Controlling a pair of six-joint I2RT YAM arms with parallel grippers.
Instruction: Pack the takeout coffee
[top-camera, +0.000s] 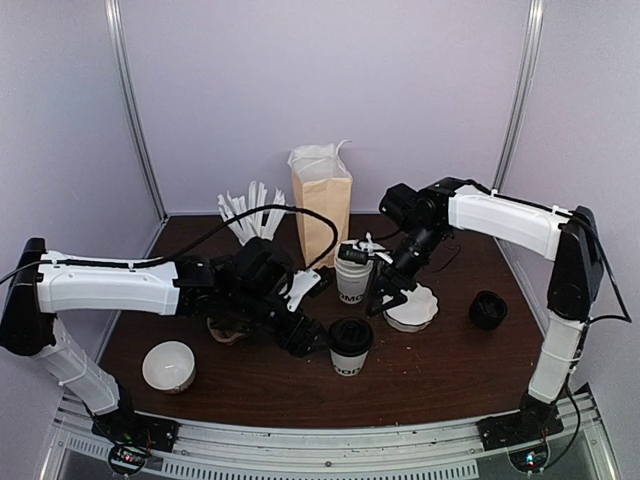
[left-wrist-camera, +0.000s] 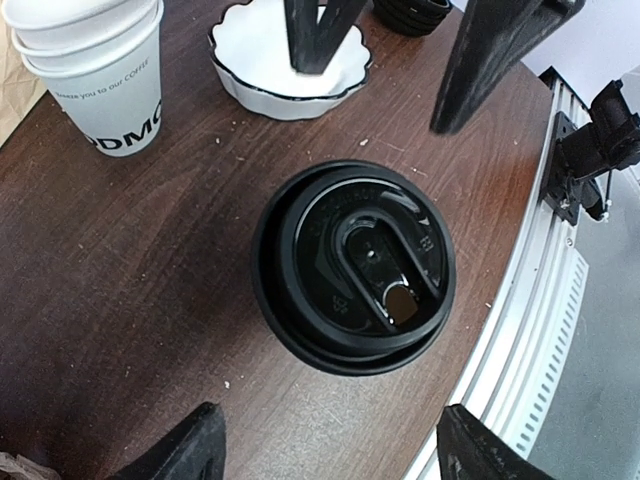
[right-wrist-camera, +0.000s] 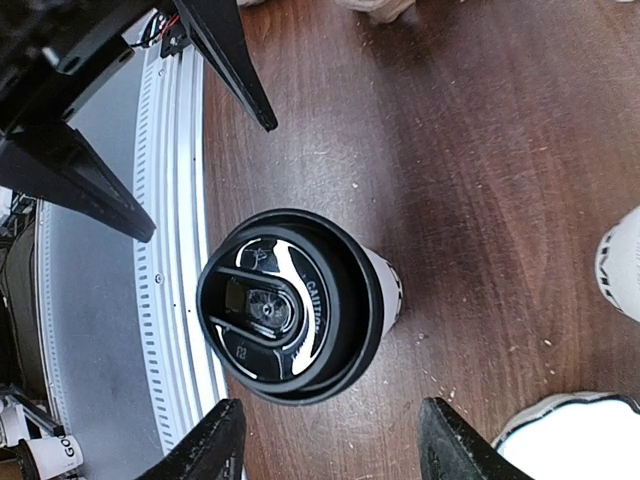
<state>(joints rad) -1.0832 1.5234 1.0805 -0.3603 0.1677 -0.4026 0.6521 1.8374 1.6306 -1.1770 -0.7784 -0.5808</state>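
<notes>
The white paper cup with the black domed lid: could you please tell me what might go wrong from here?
1. The open left gripper and right gripper hover at the white paper cup with the black domed lid; they could collide.
2. The cup stands near the front edge of the dark wooden table; a nudge might tip it off.
3. The stack of lidless white cups stands between it and the brown paper bag; a low carry could knock it.
</notes>
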